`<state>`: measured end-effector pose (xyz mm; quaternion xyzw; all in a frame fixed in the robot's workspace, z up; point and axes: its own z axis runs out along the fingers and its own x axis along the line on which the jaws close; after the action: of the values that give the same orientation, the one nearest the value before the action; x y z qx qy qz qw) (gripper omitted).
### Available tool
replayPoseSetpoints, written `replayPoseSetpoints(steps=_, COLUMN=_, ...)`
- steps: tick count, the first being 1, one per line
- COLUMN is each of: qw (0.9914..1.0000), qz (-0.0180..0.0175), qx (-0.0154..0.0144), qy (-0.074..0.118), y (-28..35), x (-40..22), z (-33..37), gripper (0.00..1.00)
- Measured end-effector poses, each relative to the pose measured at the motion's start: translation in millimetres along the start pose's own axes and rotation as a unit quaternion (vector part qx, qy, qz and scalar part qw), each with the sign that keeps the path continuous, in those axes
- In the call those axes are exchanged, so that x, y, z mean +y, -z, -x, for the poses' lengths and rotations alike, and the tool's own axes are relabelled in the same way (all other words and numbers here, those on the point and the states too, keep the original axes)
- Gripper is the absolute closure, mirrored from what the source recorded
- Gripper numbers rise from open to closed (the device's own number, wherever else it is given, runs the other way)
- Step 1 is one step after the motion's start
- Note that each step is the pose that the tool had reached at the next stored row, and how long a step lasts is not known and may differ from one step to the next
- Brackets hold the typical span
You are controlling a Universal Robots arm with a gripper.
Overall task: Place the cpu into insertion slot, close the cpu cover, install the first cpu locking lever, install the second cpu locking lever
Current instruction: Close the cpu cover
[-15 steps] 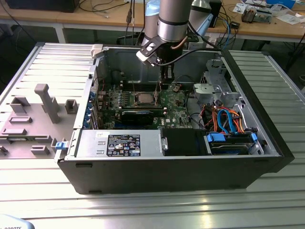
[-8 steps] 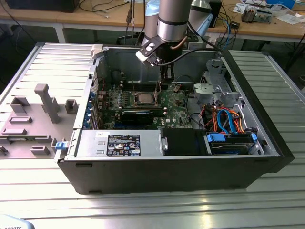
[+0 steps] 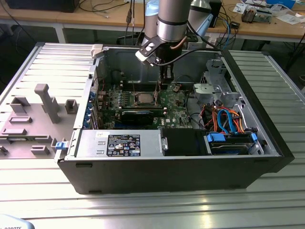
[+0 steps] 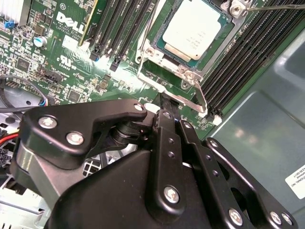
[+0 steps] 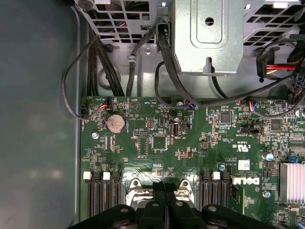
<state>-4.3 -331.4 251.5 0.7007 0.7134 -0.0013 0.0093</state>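
My fingers [image 4: 164,114] pressed together, just thin seam between tips in first wrist view. Tips sit right at raised free edge of cpu cover; contact unclear. cpu [image 4: 195,28] seated in insertion slot [image 3: 137,99], near centre of exterior view. cpu cover [image 4: 167,60] stands raised beside it, chip top uncovered. First wrist view adds board past tips: coin cell [image 5: 115,124], black cables [image 5: 167,62]. Exterior view adds open case [image 3: 190,167] on ribbed surface [image 3: 143,210].
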Motion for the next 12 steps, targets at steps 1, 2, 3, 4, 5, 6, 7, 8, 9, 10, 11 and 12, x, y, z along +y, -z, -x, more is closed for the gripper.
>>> replayPoseSetpoints(steps=1, qw=1.0, qz=0.0, qx=0.0, qy=0.0, y=0.0, x=-0.1, z=0.0, gripper=0.89)
replayPoseSetpoints(steps=2, qw=1.0, qz=0.0, qx=0.0, qy=0.0, y=0.0, x=-0.3, z=0.0, gripper=0.89)
replayPoseSetpoints(steps=3, qw=1.0, qz=0.0, qx=0.0, qy=0.0, y=0.0, x=-0.4, z=0.0, gripper=0.89)
replayPoseSetpoints(steps=4, qw=1.0, qz=0.0, qx=0.0, qy=0.0, y=0.0, x=-0.6, z=0.0, gripper=0.89)
replayPoseSetpoints(steps=5, qw=1.0, qz=0.0, qx=0.0, qy=0.0, y=0.0, x=-0.9, z=0.0, gripper=0.89)
replayPoseSetpoints(steps=6, qw=1.0, qz=0.0, qx=0.0, qy=0.0, y=0.0, x=-1.1, z=0.0, gripper=0.89)
replayPoseSetpoints(steps=7, qw=1.0, qz=0.0, qx=0.0, qy=0.0, y=0.0, x=-1.2, z=0.0, gripper=0.89)
replayPoseSetpoints(steps=8, qw=1.0, qz=0.0, qx=0.0, qy=0.0, y=0.0, x=-1.4, z=0.0, gripper=0.89)
replayPoseSetpoints(steps=9, qw=1.0, qz=0.0, qx=0.0, qy=0.0, y=0.0, x=-1.6, z=0.0, gripper=0.89)
replayPoseSetpoints(steps=10, qw=1.0, qz=0.0, qx=0.0, qy=0.0, y=0.0, x=-2.7, z=0.0, gripper=0.89)
replayPoseSetpoints(steps=11, qw=1.0, qz=0.0, qx=0.0, qy=0.0, y=0.1, x=-3.7, z=-0.1, gripper=0.89)
replayPoseSetpoints(steps=12, qw=1.0, qz=0.0, qx=0.0, qy=0.0, y=0.1, x=-3.8, z=-0.1, gripper=0.89)
